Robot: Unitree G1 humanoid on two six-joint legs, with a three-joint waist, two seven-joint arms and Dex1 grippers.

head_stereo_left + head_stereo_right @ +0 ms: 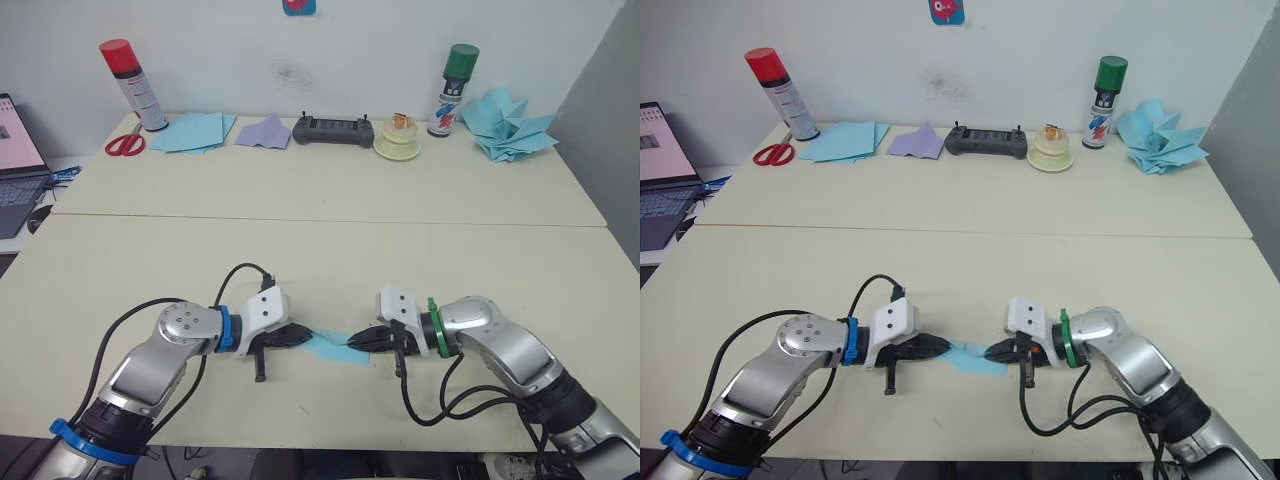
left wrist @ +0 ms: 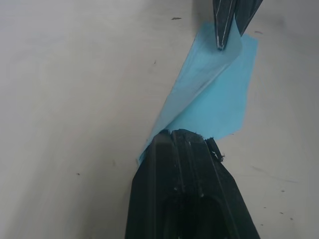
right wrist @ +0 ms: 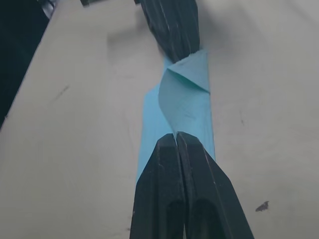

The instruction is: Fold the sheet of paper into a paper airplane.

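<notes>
The sheet of paper [image 1: 328, 347], light blue and folded into a narrow strip with one flap raised, lies near the table's front edge between my two grippers. My left gripper [image 1: 306, 336] is shut on its left end. Its right end is pinched by my right gripper [image 1: 356, 342], also shut. In the left wrist view the paper [image 2: 219, 99] stretches from my black fingers [image 2: 187, 164] to the right gripper's fingertips [image 2: 227, 30]. In the right wrist view the strip [image 3: 187, 107] runs from my closed fingers [image 3: 177, 164] to the left gripper's.
Along the table's back edge stand a red-capped spray can [image 1: 132, 85], scissors [image 1: 124, 144], a flat stack of blue sheets [image 1: 192, 131], a lilac paper piece [image 1: 265, 131], a black controller [image 1: 335, 131], a small cake-like ornament, a green-capped can [image 1: 453, 90] and a heap of blue paper planes [image 1: 512, 125]. A laptop [image 1: 15, 160] sits at far left.
</notes>
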